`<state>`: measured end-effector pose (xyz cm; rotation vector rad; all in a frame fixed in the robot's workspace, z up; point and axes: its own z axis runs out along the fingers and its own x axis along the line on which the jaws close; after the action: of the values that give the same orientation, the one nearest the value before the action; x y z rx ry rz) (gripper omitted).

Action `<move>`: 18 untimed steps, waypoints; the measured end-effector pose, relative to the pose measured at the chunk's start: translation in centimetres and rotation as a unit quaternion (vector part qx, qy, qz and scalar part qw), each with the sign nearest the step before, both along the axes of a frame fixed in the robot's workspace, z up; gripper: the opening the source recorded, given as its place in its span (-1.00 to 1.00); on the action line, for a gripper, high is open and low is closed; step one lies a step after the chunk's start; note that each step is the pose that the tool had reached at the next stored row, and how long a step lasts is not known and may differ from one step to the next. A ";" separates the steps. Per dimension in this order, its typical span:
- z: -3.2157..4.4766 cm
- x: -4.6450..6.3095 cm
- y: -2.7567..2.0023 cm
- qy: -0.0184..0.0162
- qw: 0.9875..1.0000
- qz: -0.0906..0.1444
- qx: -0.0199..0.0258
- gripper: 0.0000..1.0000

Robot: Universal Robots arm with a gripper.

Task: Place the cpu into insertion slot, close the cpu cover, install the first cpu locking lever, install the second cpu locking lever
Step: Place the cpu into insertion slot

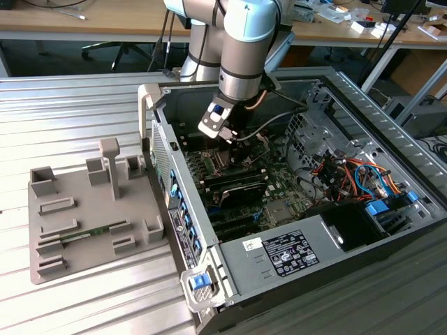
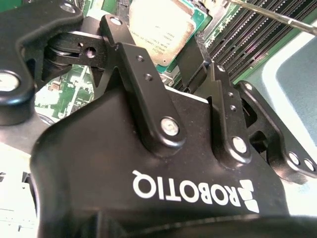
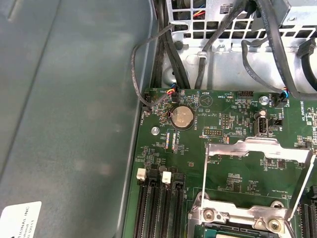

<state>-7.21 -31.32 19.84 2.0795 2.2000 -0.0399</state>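
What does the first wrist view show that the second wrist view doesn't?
The first wrist view shows the cpu cover lifted open, a round silver battery and black cables. The second wrist view shows the black end effector close up, with the cpu just beyond it. Both wrist views show the green circuit board and the long black memory slots.

One cpu, one cpu cover, one coin battery, one computer case and one grey tray.
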 end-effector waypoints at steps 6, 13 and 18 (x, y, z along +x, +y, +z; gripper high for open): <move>0.21 0.0 -0.01 0.000 1.000 0.000 0.000 0.09; 0.01 0.1 0.17 0.000 1.000 -0.004 -0.006 0.09; -0.10 0.1 0.21 0.000 1.000 -0.017 -0.006 0.09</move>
<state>-7.15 -31.12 19.74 2.1107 2.1602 -0.0555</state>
